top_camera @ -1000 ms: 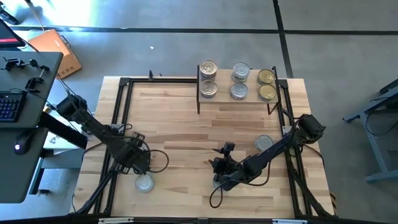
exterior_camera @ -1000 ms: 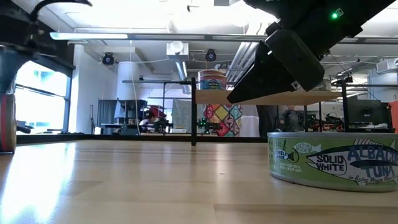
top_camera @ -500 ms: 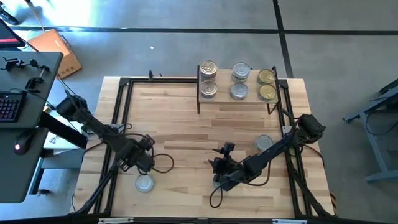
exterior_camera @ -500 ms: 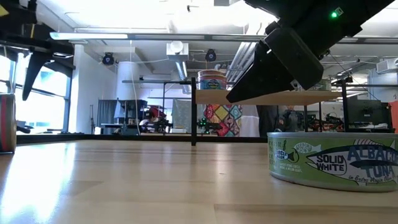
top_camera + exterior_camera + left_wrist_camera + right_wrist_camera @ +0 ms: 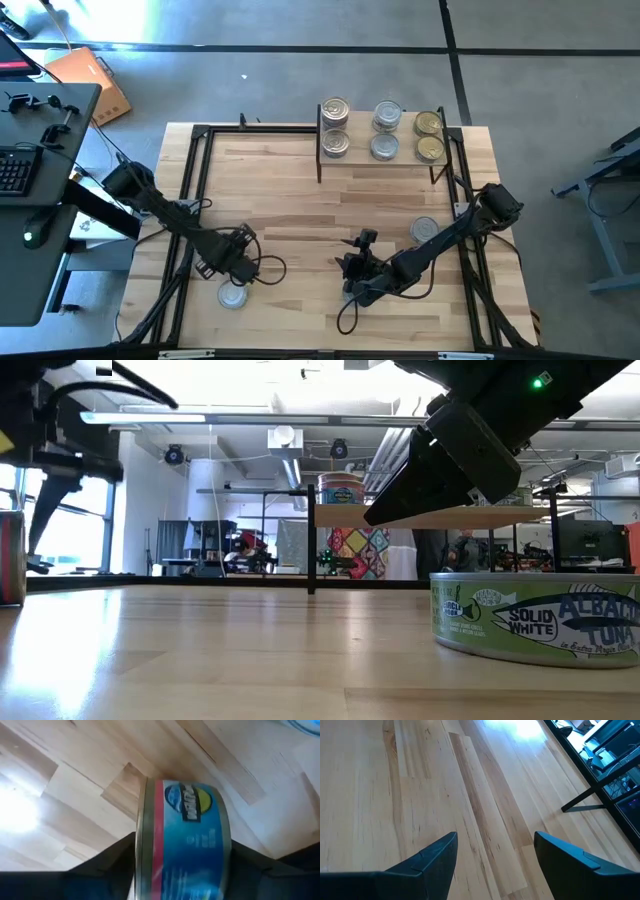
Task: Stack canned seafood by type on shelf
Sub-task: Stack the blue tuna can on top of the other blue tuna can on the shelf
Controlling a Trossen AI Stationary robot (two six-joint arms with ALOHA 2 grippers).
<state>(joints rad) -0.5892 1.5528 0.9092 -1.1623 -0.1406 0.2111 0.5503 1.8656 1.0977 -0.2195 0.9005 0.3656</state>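
- Since the earlier frame, the left end effector (image 5: pixel 238 272) has shifted rightward at lower left, now just behind a silver tin (image 5: pixel 232 296) on the tabletop (image 5: pixel 280 190).
- Its fingers straddle a blue-labelled tin, partly open; grip unclear.
- At lower centre, the right end effector (image 5: pixel 352 283) hangs open, empty.
- Another tin (image 5: pixel 424 229) lies centre-right.
- Six tins fill the shelf (image 5: pixel 381 162), upper right.

Six tins (image 5: pixel 384 131) on the shelf (image 5: pixel 381 160) at the table's (image 5: pixel 290 190) far edge, three tins nearer.
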